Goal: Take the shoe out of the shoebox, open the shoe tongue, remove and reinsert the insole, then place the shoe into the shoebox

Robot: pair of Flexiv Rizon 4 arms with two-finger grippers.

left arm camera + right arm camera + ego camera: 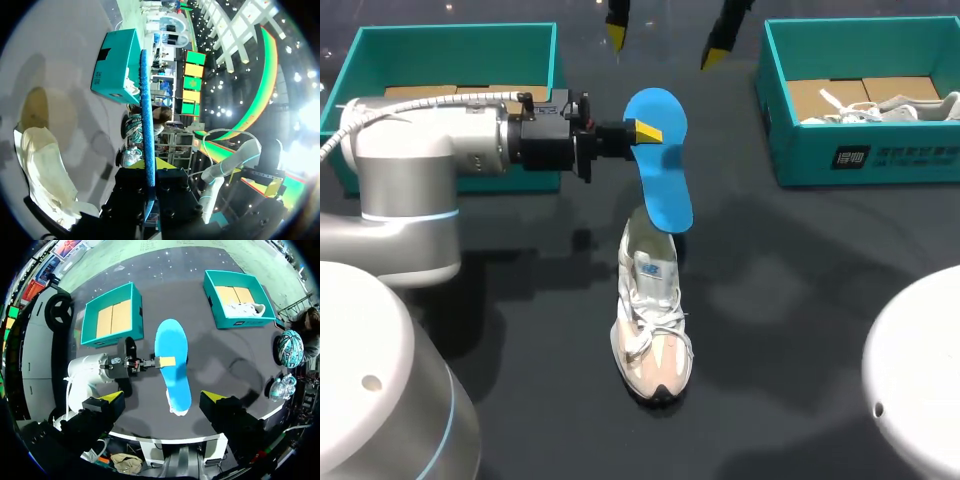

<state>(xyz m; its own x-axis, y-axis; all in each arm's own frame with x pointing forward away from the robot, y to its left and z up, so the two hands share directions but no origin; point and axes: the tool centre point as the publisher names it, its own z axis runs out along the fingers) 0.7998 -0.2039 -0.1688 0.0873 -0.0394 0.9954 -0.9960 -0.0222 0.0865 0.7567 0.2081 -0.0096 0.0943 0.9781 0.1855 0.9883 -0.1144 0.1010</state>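
Above dark table (pixel 800 300): left hand (pixel 646 131) level, tight on blue insole (pixel 665 190).

- Left gripper (pixel 645 131), clamped on insole (pixel 662 175): the insole's flat blade spans the space ahead of and below the fingers.
- Below the insole's lower end: shoe (pixel 653 320), upright, blocking a straight descent.
- Behind that gripper's arm: left shoebox (pixel 450 55), close by.
- Right gripper (pixel 162 399), fingers wide apart, high up: insole and left gripper directly beneath.
- Passable: open table (pixel 800 300) between shoe and right shoebox (pixel 860 160).
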